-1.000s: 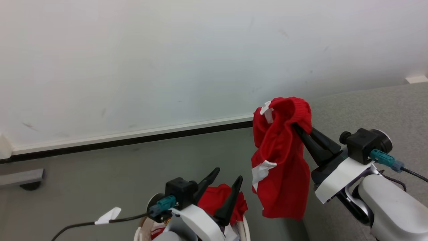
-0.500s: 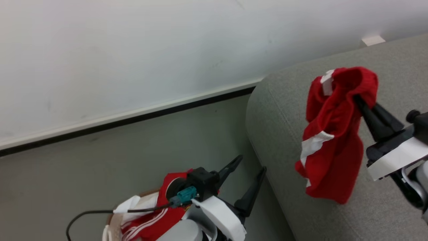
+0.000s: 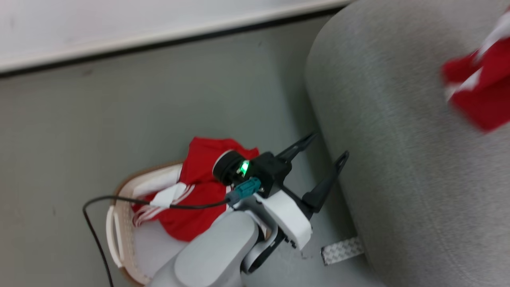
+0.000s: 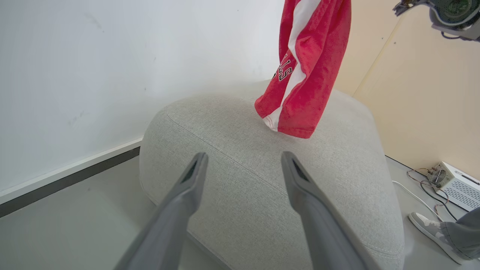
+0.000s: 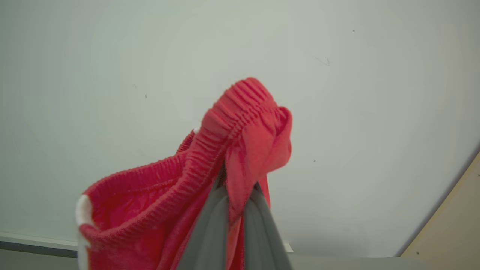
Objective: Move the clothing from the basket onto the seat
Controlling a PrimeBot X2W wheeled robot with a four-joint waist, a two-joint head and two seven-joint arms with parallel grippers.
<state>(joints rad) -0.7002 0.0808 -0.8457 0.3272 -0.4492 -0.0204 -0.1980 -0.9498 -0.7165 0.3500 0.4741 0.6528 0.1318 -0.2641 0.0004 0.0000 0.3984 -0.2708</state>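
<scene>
A red garment with white stripes [image 3: 199, 191] lies in the white basket [image 3: 113, 235] on the floor at the lower left of the head view. My left gripper [image 3: 327, 148] hovers open and empty between the basket and the grey seat [image 3: 398, 159]. The left wrist view shows red shorts [image 4: 311, 71] with a white stripe and black-and-white lettering hanging above the seat [image 4: 262, 180], their hem near its top, beyond my open left gripper [image 4: 243, 159]. My right gripper [image 5: 236, 183] is shut on the shorts' elastic waistband [image 5: 228, 135]. In the head view the shorts [image 3: 482, 95] are a blur at the right edge.
A white wall with a dark baseboard [image 3: 159, 38] runs behind the grey floor. A strip of patterned tape [image 3: 342, 250] lies at the seat's foot. A white box with cables [image 4: 453, 185] and a person's shoe [image 4: 431, 228] sit on the floor past the seat.
The head camera has swung down and right, bringing the basket and seat into view. The right gripper has carried the shorts over the seat. The left gripper stays open.
</scene>
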